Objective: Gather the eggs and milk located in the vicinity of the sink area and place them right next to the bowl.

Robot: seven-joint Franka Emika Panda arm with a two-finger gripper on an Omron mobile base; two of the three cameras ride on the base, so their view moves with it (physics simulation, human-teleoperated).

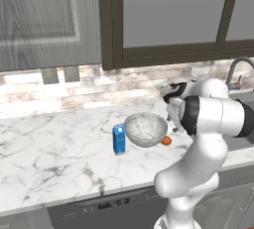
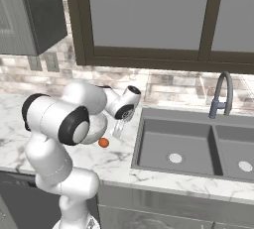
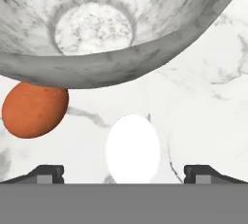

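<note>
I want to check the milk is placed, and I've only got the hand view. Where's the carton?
Observer: The milk stands upright on the counter, just left of the bowl in the left base view.
Operator: Touching the bowl?
Observer: It's close beside it; I can't tell whether they touch.
Operator: And the sink?
Observer: The sink lies on the bowl's other side, beyond the egg.
</note>
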